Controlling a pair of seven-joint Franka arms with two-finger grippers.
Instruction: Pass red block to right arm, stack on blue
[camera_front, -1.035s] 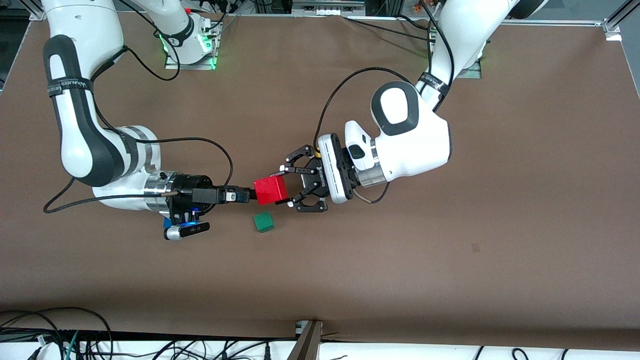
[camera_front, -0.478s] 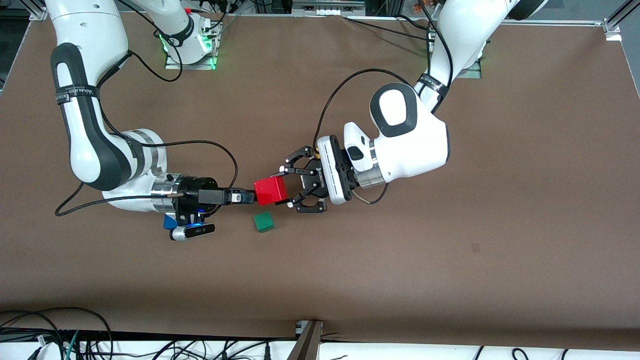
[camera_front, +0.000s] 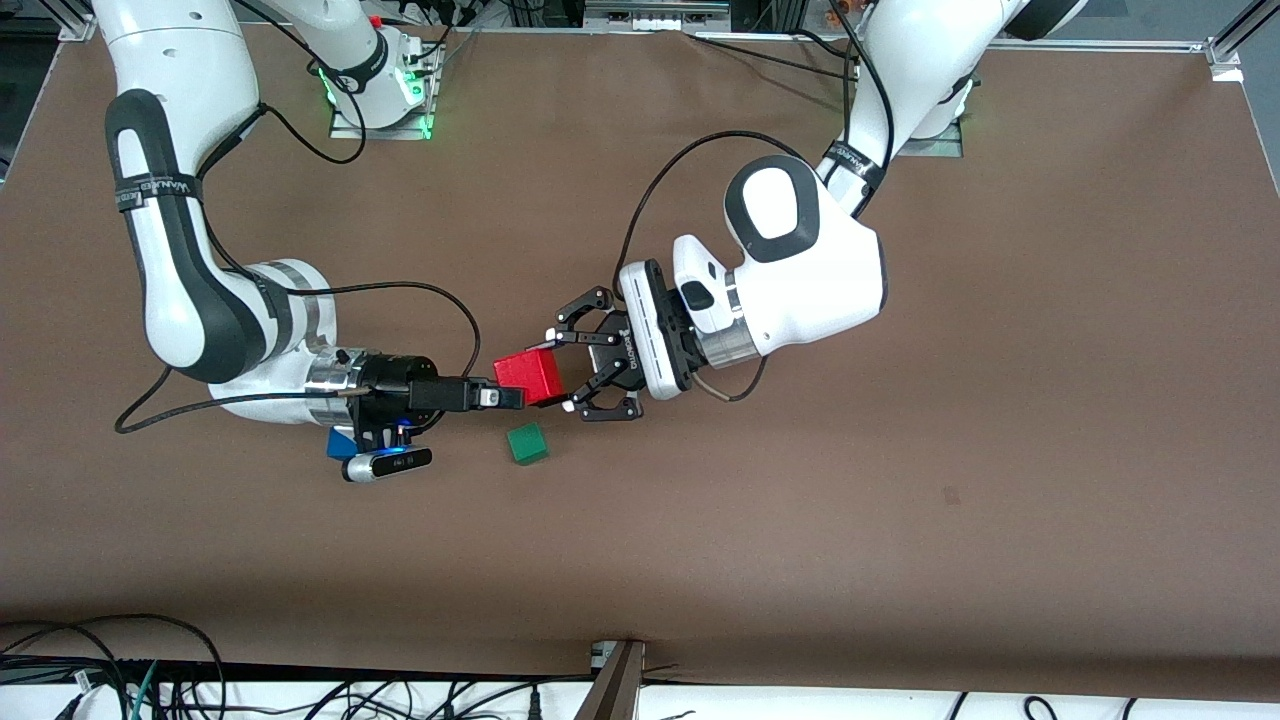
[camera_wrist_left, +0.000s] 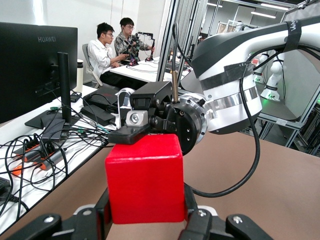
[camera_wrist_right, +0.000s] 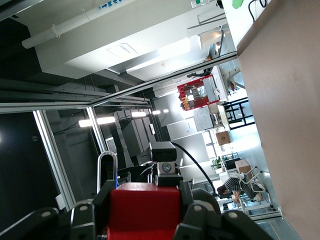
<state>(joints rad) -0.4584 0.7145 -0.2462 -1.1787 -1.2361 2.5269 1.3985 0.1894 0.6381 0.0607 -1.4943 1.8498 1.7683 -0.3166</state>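
While my left gripper (camera_front: 567, 370) clamps the red block (camera_front: 528, 376), my right gripper (camera_front: 508, 397) has closed on it too.

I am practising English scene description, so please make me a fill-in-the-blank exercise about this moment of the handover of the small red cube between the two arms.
1. The small matte red cube is held up in the air by the ____ gripper, the black linkage claw.
2. The right gripper, with slim straight black fingers, reaches the cube from the ____ arm's end of the table.
3. The small green cube lies on the brown ____.
4. The small blue cube is partly hidden under the ____ arm's wrist.

Missing words: left; right; table; right
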